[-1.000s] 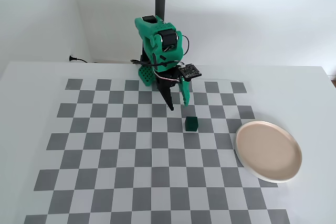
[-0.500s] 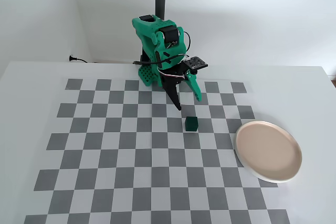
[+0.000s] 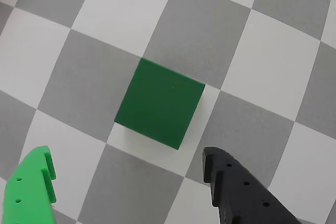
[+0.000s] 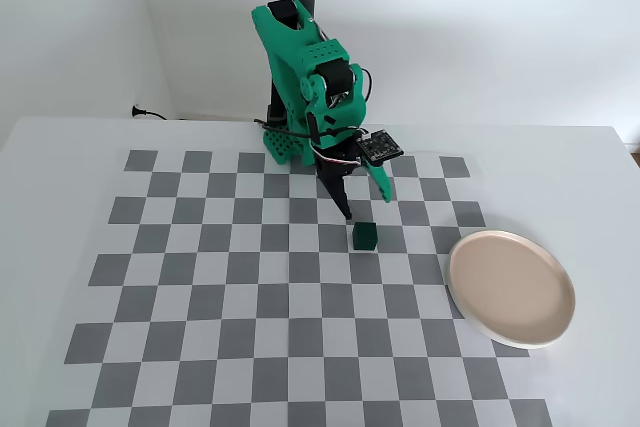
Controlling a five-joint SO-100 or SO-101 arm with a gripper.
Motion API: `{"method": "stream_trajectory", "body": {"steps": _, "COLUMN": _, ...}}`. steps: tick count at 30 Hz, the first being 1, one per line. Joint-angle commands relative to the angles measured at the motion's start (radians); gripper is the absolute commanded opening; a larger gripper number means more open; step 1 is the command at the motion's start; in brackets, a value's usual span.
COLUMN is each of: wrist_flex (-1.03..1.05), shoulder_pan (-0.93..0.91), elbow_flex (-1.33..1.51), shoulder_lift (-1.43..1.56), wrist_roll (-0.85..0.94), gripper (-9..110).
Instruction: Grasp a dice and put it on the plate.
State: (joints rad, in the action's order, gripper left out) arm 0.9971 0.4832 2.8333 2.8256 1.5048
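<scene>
Wrist view is basically all dice (image 3: 160,103): dark green cube sitting on the checkerboard mat (image 3: 220,30), within a single white square. The gripper (image 3: 128,182) has its 2 fingers spread wide, green one at 7 o'clock and black one at 5 o'clock, neither touching it. The fixed view adds what the wrist cam misses: the plate (image 4: 511,288) sits well apart at roughly 4 o'clock from the dice (image 4: 365,236), with the gripper (image 4: 367,205) hanging just behind the cube.
</scene>
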Motion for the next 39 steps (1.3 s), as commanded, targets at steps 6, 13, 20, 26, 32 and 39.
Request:
{"method": "stream_trajectory", "body": {"steps": 6, "wrist_flex": -0.106, "shoulder_pan": 0.000, "elbow_flex": -0.104, "shoulder_lift": -0.129, "wrist_roll": -0.018, "gripper": 24}}
{"method": "stream_trajectory", "body": {"steps": 13, "wrist_flex": -0.212, "shoulder_pan": -0.035, "elbow_flex": -0.104, "shoulder_lift": -0.252, "wrist_roll": -0.009, "gripper": 24}}
{"method": "stream_trajectory", "body": {"steps": 20, "wrist_flex": -0.307, "shoulder_pan": -0.043, "elbow_flex": -0.104, "shoulder_lift": -0.370, "wrist_roll": -0.020, "gripper": 24}}
{"method": "stream_trajectory", "body": {"steps": 26, "wrist_flex": -0.353, "shoulder_pan": -0.035, "elbow_flex": -0.100, "shoulder_lift": -0.453, "wrist_roll": -0.021, "gripper": 24}}
{"method": "stream_trajectory", "body": {"steps": 32, "wrist_flex": -0.387, "shoulder_pan": -0.028, "elbow_flex": -0.094, "shoulder_lift": -0.497, "wrist_roll": -0.017, "gripper": 24}}
{"method": "stream_trajectory", "body": {"steps": 39, "wrist_flex": -0.440, "shoulder_pan": -0.006, "elbow_flex": -0.092, "shoulder_lift": -0.591, "wrist_roll": -0.029, "gripper": 24}}
